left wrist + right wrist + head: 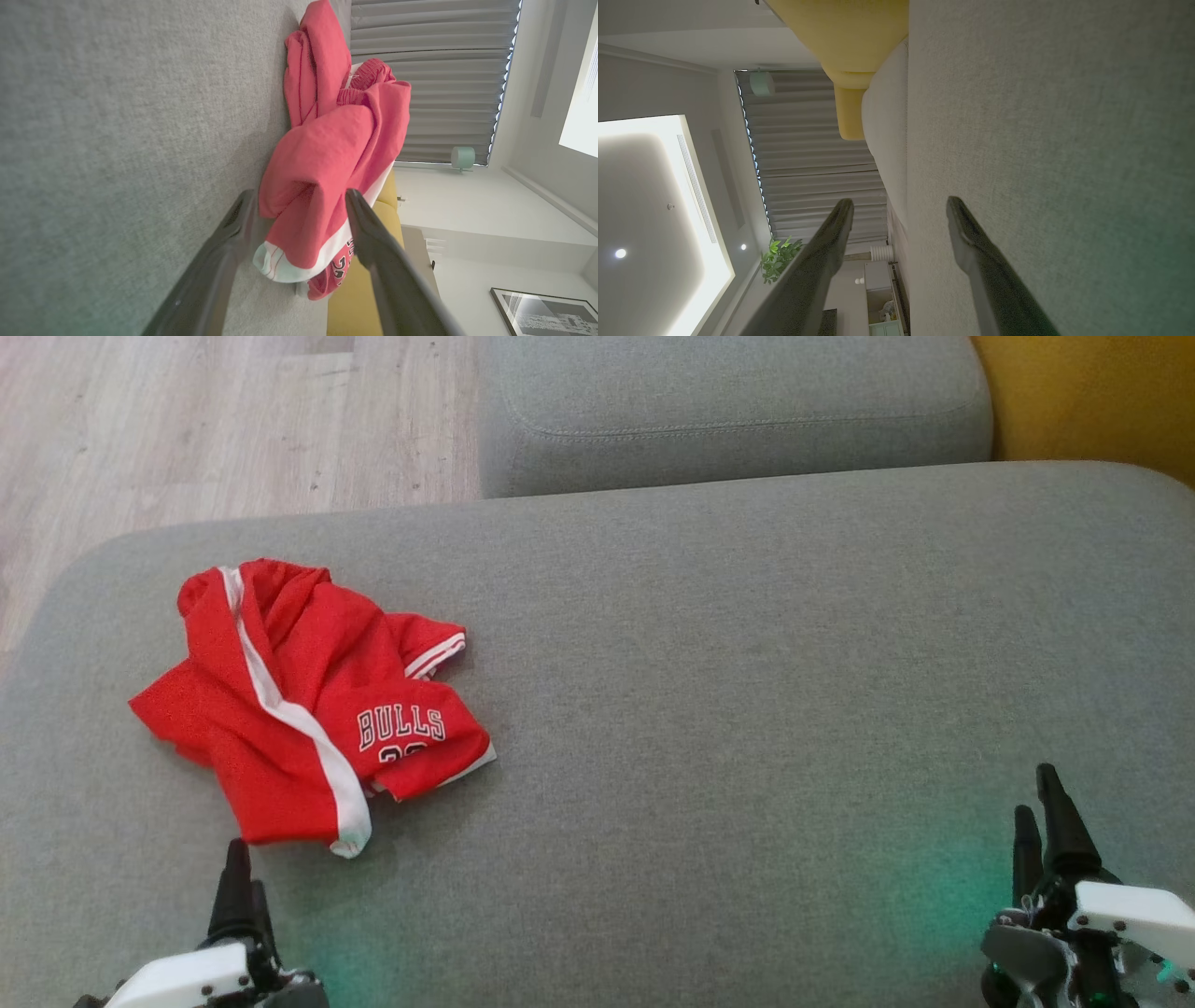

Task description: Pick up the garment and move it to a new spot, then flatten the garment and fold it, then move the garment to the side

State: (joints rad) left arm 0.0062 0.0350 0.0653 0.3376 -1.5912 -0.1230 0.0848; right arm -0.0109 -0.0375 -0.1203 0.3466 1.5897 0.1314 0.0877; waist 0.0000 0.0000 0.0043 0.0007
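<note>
Head view: the crumpled red garment (pixel 308 709) lay on the left part of the grey cushion (pixel 794 644), with both pincers wide and empty.
The left gripper (pixel 245 866) stood just short of the garment's near white-trimmed hem, jaws spread. The right gripper (pixel 1034 791) was well apart at the lower right, also spread and holding nothing. A good pick, I judged, would bite a raised fold rather than one thin layer, then lift clear before carrying toward the cushion's bare middle. Nothing stood in that path. A second grey cushion (pixel 728 411), a yellow cushion (pixel 1092 401) and the wooden floor (pixel 187 420) lay beyond.
</note>
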